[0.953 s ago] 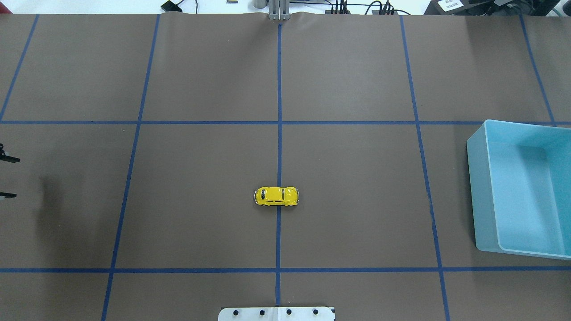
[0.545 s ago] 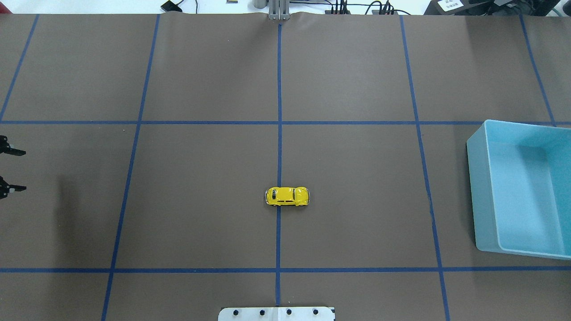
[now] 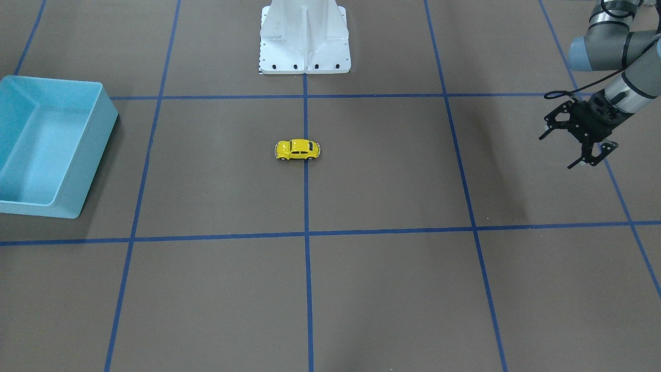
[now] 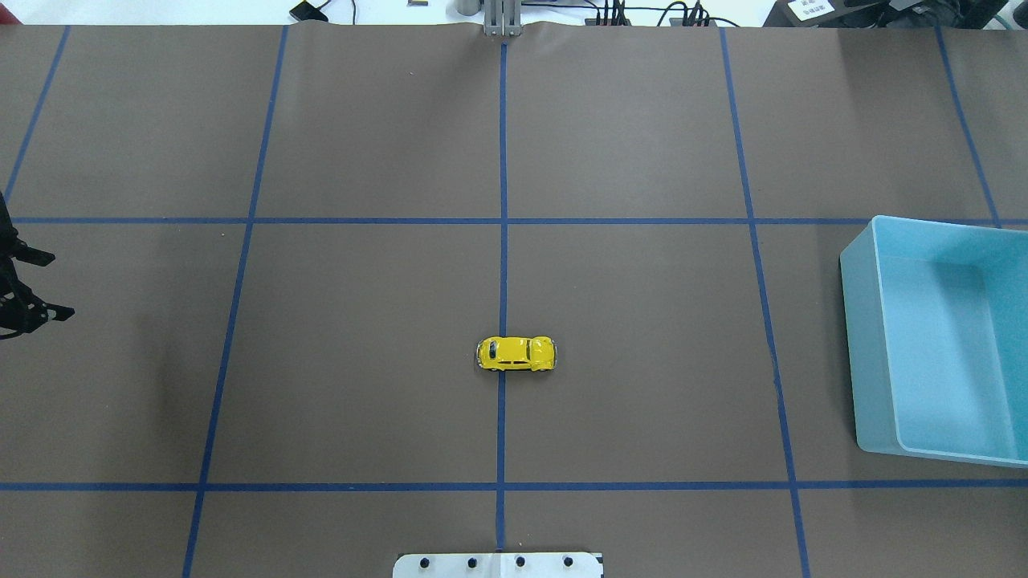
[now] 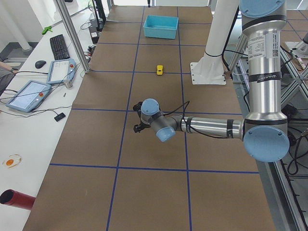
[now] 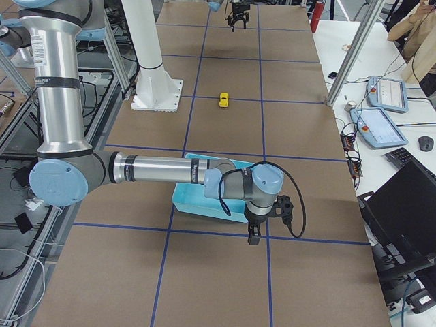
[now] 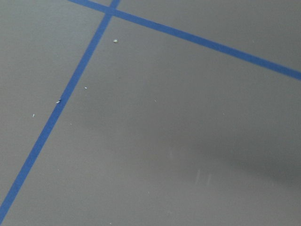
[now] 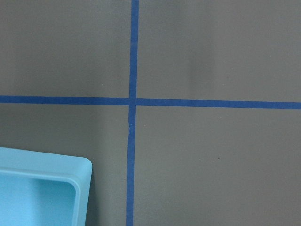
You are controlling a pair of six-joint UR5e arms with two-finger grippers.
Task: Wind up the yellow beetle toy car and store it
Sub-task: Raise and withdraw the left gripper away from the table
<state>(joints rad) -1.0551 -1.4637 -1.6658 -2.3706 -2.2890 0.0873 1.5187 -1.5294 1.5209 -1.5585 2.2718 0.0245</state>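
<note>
The yellow beetle toy car [image 4: 516, 354] stands on its wheels on the brown mat, just right of the centre tape line; it also shows in the front view [image 3: 297, 150] and both side views [image 5: 160, 70] [image 6: 223, 100]. My left gripper [image 4: 58, 286] is open and empty at the mat's far left, well away from the car, and its spread fingers show in the front view [image 3: 554, 153]. My right gripper [image 6: 253, 235] shows only in the right side view, beside the blue bin; it is open.
An empty light blue bin [image 4: 859, 321] sits at the right edge, also in the front view [image 3: 98, 124] and the right wrist view [image 8: 47, 165]. The white robot base plate [image 3: 304, 46] stands on my side of the car. Blue tape lines grid the mat.
The car rolled a short way to the right, then stopped. My left gripper moved further into view from the left edge, staying open.
</note>
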